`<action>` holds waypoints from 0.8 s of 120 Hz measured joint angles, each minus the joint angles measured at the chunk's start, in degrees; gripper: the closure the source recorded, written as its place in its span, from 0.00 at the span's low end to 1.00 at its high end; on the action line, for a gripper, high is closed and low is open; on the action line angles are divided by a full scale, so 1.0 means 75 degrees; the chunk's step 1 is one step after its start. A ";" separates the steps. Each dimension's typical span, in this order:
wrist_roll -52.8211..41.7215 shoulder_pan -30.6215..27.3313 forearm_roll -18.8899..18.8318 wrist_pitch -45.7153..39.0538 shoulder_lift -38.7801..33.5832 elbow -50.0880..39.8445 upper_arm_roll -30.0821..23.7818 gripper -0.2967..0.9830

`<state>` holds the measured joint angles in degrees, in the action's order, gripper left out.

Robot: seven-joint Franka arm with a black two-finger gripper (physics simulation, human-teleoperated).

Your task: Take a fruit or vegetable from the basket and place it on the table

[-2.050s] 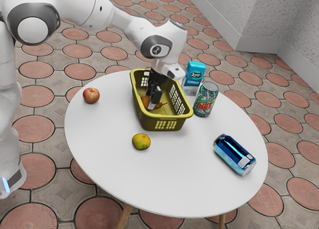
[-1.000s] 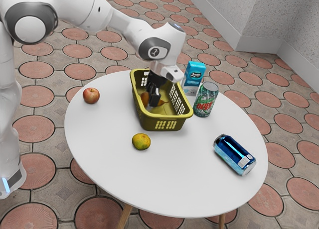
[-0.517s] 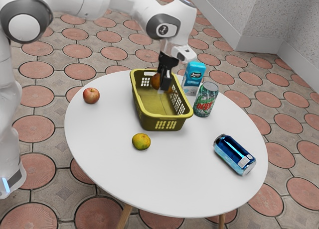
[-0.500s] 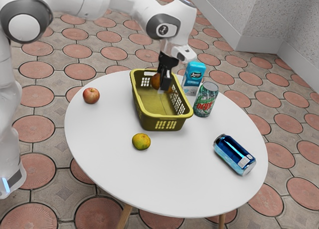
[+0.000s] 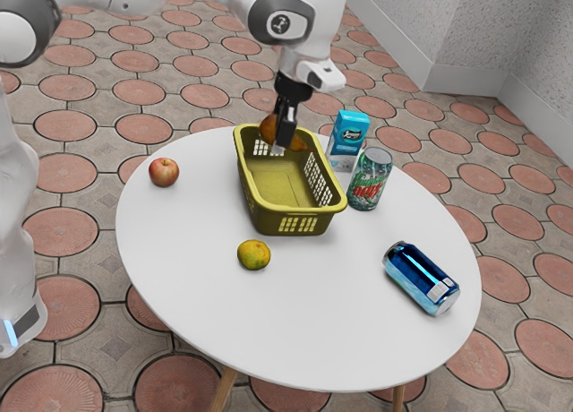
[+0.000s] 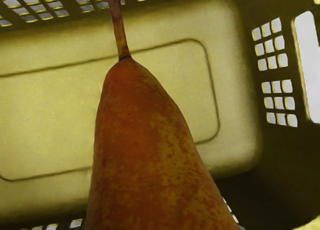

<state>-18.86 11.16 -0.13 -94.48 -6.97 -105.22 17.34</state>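
The gripper [image 5: 283, 141] and pear [image 5: 269, 133] have risen from inside the basket [image 5: 268, 220] to above its far end, the lift presumably meant to clear the rim before setting down on the table [image 5: 340, 340]. From the exterior view's left come the apple [image 5: 164, 172], the mandarin [image 5: 254, 254], then my fingers [image 5: 287, 130], closed about the pear's middle (likely for balance), and beyond them the box [image 5: 349, 133], green can [image 5: 368, 181] and blue can [image 5: 421, 278], best avoided.

The reddish-brown pear [image 5: 269, 132], with yellowish speckles, is hanging sideways above the far part of the yellow-green basket [image 5: 266, 217]. The basket is standing upright near the far edge of the round white worktop [image 5: 358, 340].
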 joint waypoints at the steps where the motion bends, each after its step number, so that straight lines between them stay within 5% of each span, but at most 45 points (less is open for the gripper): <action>1: -0.0001 0.0005 0.0000 0.0006 -0.0013 -0.0002 -0.0028 0.64; 96: -0.0049 0.0030 0.0621 0.0189 -0.0543 -0.0331 -0.2567 0.64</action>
<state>-19.23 11.39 4.52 -93.06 -11.04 -107.70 -1.92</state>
